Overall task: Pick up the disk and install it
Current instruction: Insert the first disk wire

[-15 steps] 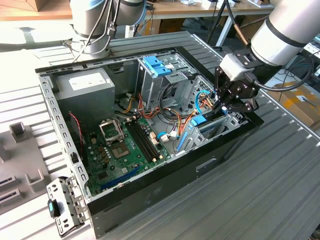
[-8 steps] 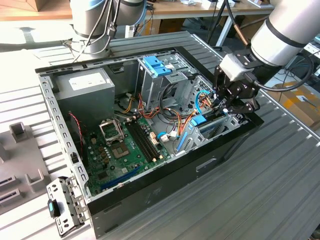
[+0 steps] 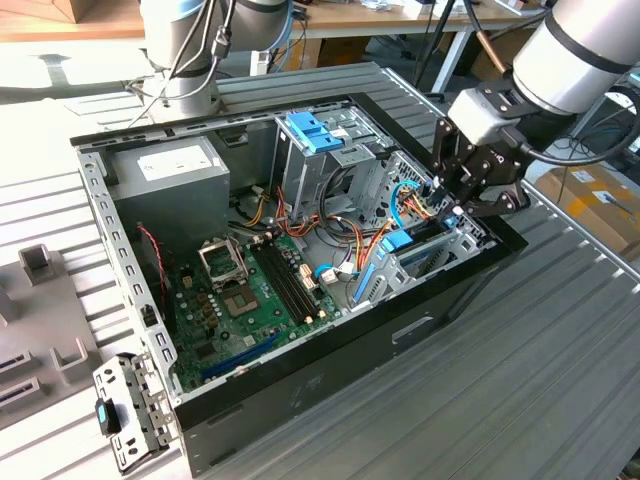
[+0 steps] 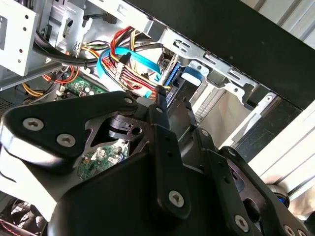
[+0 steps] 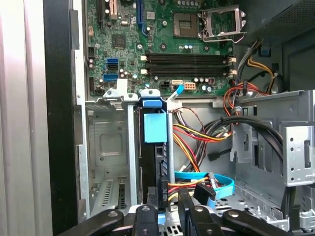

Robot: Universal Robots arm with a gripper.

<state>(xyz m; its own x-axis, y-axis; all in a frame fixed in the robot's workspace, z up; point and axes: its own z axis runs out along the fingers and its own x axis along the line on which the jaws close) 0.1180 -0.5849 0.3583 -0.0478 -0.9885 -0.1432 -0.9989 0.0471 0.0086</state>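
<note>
The disk [image 5: 155,162] stands on edge in the metal drive bay [image 5: 110,142] at the open computer case's front corner. It looks dark from this side and carries a blue plastic piece at its far end. In the exterior view that blue piece on the disk [image 3: 398,243] sits low in the bay on the exterior view's right. My gripper [image 3: 447,207] hangs over the case's edge there. In the first wrist view my gripper [image 5: 166,211] has a finger on each side of the disk's near end, part open. The second wrist view shows the gripper [image 4: 172,105] pointing down into the bay.
Red, yellow and blue cables [image 5: 206,135] crowd the space beside the bay. The motherboard [image 3: 250,295] lies in the case floor, a grey power supply [image 3: 170,175] at the back corner, and a blue bracket [image 3: 310,130] tops another cage. A loose metal bracket [image 3: 125,410] lies outside the case.
</note>
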